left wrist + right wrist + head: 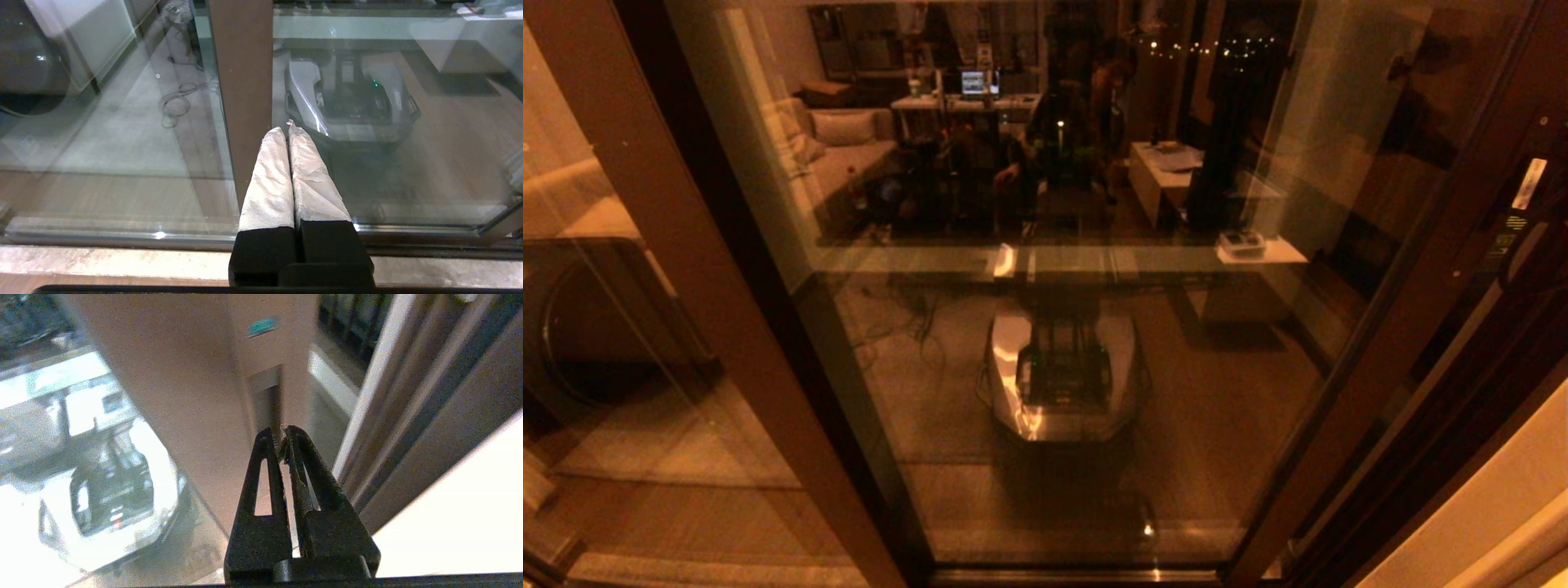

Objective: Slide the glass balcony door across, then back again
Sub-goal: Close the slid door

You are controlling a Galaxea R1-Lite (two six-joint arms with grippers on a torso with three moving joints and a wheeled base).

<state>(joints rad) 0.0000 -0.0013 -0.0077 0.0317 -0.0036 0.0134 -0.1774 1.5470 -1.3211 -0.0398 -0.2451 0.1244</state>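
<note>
The glass balcony door (1078,343) is a tall reflective pane in a reddish-brown frame, filling the middle of the head view from floor rail to top. Its glass mirrors a lit room and the robot's own base. The wide vertical stile (1413,327) on its right side leans outward toward the top in that view and carries a dark recessed handle slot (267,404) with a small teal label (261,326) above it. The door stands upright in its track.
</note>
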